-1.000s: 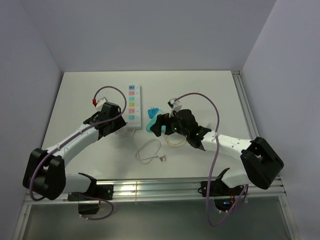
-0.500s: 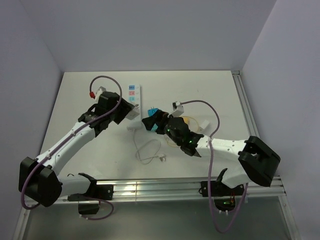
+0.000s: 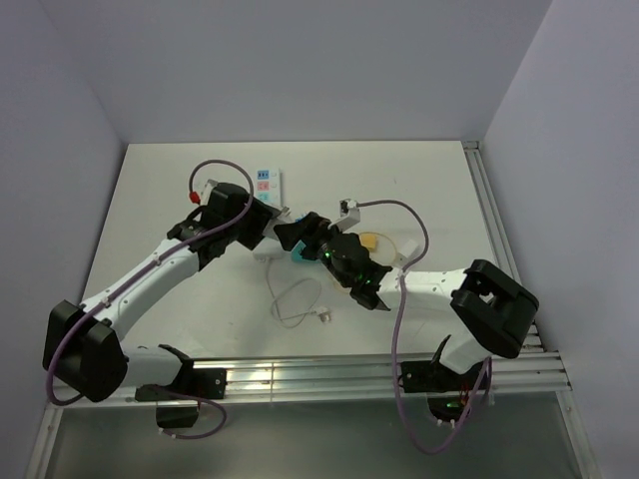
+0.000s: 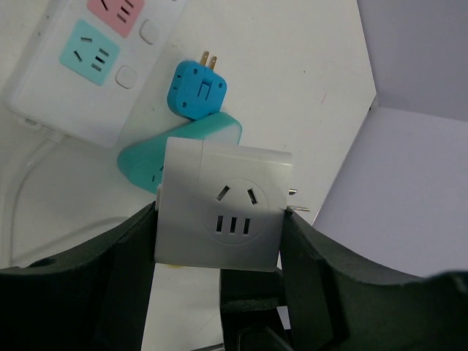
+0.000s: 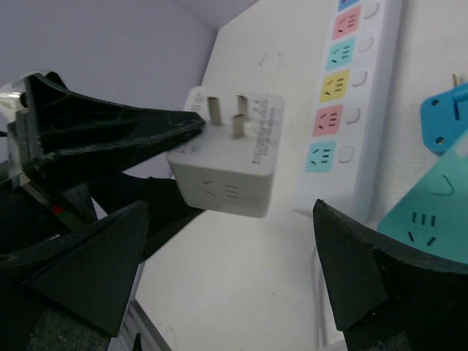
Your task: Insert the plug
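Print on white adapter (image 5: 228, 157) illegible (left claw (image 4: 219, 223) grips it)

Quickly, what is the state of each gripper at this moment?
Left gripper: jaws closed on the white plug adapter.
Right gripper: jaws open, holding nothing.

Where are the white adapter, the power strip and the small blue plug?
white adapter (image 4: 223, 212), left wrist view, its socket face.
power strip (image 5: 334, 88), right wrist view, its yellow socket.
small blue plug (image 4: 196, 89), left wrist view, body below the prongs.
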`<state>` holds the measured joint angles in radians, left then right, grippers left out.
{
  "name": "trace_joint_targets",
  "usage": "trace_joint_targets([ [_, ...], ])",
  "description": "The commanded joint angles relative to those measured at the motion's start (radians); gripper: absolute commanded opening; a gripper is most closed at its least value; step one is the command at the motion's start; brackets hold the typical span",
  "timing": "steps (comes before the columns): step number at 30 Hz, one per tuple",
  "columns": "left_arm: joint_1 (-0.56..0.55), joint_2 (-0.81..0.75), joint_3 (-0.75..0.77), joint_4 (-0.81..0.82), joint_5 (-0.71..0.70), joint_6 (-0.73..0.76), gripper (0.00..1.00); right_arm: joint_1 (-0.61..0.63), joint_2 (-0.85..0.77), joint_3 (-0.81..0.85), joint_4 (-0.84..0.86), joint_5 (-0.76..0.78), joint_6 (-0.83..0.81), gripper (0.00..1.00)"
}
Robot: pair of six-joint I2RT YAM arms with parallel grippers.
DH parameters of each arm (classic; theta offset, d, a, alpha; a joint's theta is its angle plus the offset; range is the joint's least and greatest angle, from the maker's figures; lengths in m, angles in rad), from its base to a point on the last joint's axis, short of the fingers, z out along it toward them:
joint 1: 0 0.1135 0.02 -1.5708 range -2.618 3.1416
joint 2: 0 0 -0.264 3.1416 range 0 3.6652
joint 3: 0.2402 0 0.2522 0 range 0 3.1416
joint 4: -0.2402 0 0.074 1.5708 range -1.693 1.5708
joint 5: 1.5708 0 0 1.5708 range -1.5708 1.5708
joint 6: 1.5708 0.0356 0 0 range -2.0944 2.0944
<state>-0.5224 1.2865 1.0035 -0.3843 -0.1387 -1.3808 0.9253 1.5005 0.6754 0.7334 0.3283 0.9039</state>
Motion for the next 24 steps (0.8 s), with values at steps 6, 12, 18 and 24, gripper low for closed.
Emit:
trace_joint_targets([
  [6, -0.050, 0.051, 0.075, 0.065, 0.019, -0.081, 0.28, 0.007, 0.070, 0.085, 0.093, -0.011, 0.015, 1.00],
  [12, -0.099, 0.048, 0.122, 0.036, -0.030, -0.098, 0.29, 0.009, 0.086, 0.084, 0.075, 0.049, 0.024, 1.00],
  [18, -0.120, 0.045, 0.084, 0.073, -0.018, -0.115, 0.29, 0.007, 0.093, 0.089, 0.075, 0.092, 0.033, 0.91],
  [24, -0.128, 0.034, 0.083, 0.051, -0.048, -0.110, 0.30, 0.009, 0.081, 0.072, 0.077, 0.141, 0.032, 0.81],
])
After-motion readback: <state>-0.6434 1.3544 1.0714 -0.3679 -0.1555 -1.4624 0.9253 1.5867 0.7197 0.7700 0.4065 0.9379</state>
